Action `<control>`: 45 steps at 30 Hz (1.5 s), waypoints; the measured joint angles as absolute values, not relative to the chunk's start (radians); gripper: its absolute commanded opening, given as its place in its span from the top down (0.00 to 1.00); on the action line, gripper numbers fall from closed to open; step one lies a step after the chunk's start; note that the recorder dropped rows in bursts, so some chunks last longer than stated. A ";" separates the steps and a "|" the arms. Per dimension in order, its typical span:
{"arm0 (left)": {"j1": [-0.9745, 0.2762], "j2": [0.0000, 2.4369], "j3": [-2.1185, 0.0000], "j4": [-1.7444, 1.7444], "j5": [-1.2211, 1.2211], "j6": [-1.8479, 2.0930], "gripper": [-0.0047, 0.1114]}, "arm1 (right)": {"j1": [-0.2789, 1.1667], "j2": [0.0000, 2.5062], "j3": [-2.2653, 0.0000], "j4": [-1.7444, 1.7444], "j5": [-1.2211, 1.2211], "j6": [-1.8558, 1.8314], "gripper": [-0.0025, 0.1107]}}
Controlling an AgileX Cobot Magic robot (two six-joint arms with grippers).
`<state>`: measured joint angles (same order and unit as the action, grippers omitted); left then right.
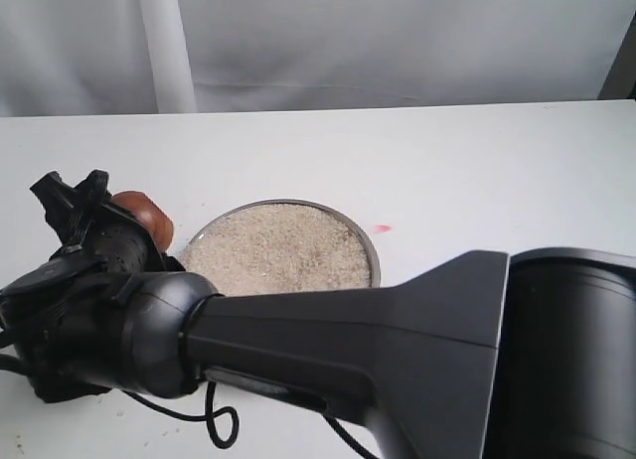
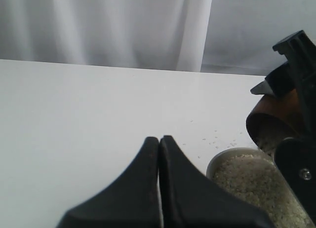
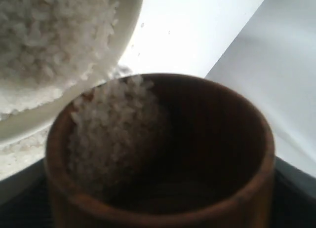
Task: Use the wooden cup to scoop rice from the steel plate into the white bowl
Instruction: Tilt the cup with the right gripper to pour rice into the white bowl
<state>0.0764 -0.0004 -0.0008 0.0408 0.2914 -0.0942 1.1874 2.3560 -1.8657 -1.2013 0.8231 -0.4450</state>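
The right gripper [image 1: 75, 196] is gripping the small reddish-brown wooden cup [image 1: 147, 219] between its fingers, just at the left edge of the wide shiny steel plate [image 1: 374, 252] in the exterior view; the cup is sitting tilted, its long axis slanting and its dark mouth leaning toward the plate, with off-white rice grains [image 1: 278, 245] lying against its inner wall; the left gripper [image 2: 159, 141] is resting fully closed and empty, apart from the cup; the white bowl is not showing anywhere, so I cannot tell which way the cup must travel; I am judging its mouth should first turn upward.
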 measured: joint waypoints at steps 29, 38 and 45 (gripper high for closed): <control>0.076 0.000 -0.001 0.041 0.291 -0.094 0.96 | 1.232 2.358 -1.841 -1.361 0.866 -0.561 0.98; 0.076 0.000 -0.001 0.041 0.291 -0.094 0.96 | 1.232 2.358 -1.841 -1.451 0.872 -0.569 0.98; 0.076 0.000 -0.001 0.041 0.291 -0.094 0.96 | 1.232 2.358 -1.841 -1.451 0.874 -0.569 0.98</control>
